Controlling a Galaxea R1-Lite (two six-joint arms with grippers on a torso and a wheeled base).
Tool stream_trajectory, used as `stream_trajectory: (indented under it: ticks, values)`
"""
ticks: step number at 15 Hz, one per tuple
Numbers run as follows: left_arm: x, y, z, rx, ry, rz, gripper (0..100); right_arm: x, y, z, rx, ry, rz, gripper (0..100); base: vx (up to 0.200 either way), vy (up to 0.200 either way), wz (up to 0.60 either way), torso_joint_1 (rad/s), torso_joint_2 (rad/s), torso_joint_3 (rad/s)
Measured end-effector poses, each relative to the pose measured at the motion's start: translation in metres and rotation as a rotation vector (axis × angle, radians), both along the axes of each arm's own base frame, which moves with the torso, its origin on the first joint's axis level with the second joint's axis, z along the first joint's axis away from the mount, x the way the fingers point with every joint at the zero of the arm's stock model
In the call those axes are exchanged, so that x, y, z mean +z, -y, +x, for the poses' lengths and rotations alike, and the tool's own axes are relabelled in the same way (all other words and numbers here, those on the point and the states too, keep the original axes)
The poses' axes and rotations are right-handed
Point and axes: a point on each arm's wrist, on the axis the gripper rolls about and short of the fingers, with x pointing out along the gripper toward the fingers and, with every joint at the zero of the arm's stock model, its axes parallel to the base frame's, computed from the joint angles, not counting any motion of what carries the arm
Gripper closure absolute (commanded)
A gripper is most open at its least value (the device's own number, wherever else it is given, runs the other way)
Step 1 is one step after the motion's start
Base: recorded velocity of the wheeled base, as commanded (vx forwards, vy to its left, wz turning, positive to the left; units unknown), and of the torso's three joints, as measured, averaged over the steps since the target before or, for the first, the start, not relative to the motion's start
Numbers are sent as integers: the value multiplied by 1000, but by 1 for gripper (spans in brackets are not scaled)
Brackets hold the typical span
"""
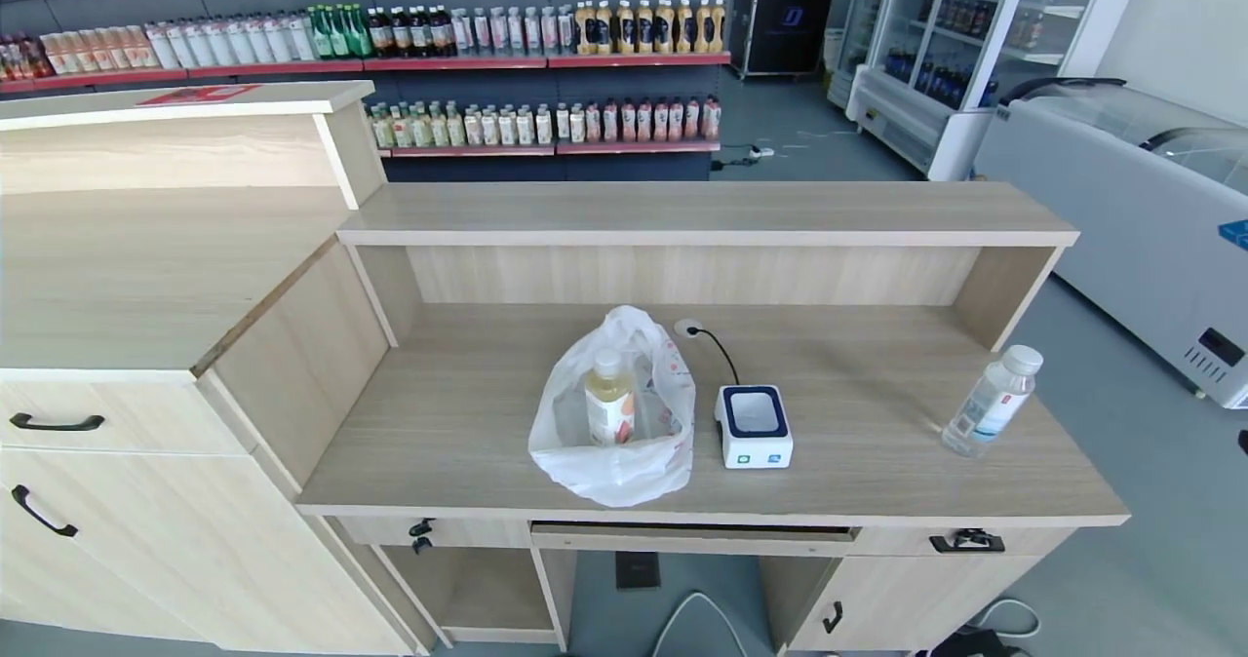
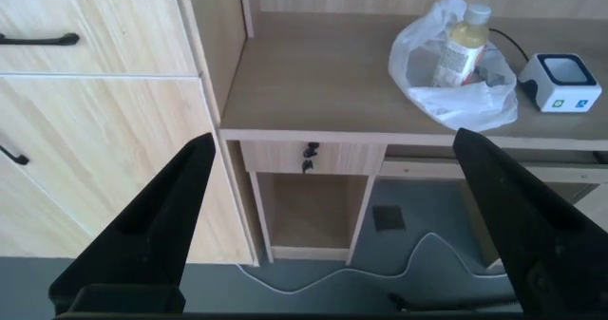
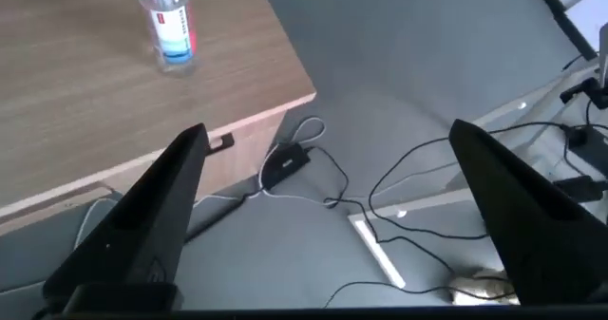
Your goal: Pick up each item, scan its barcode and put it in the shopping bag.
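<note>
Water bottle (image 1: pixel 990 404), label illegible, juice bottle (image 1: pixel 609 404) bagged

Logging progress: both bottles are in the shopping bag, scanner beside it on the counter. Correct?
Not quite. Only the juice bottle is in the shopping bag; the water bottle stands on the counter near its right end, apart from the bag, as the head view shows. The scanner does sit beside the bag.

Juice bottle (image 1: pixel 609 399) btm half is hazy behind bag (image 1: pixel 585 472) plastic. Water bottle (image 3: pixel 171 30) cap cut off at right wrist view's edge. Barcodes on both too small tbh.
</note>
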Motion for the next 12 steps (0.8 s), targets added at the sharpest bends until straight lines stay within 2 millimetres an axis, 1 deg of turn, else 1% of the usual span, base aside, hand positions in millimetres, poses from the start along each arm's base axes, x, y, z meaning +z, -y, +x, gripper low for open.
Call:
stream_trajectory:
  ticks: [3, 5, 7, 9, 12]
  values:
    - [0, 0, 0, 1, 0, 0, 0, -10, 18, 29, -16, 79, -33, 0, 0, 0, 0, 0, 0, 0]
    - [0, 0, 0, 0, 0, 0, 0, -24, 31, 46, -24, 80, -64, 0, 0, 0, 0, 0, 0, 0]
    - [0, 0, 0, 0, 0, 0, 0, -42, 51, 53, -13, 50, -59, 0, 0, 0, 0, 0, 0, 0]
    - [0, 0, 0, 0, 0, 0, 0, -59, 68, 58, 40, 18, -61, 0, 0, 0, 0, 0, 0, 0]
    - [0, 0, 0, 0, 0, 0, 0, -81, 82, 72, 94, -4, -72, 0, 0, 0, 0, 0, 0, 0]
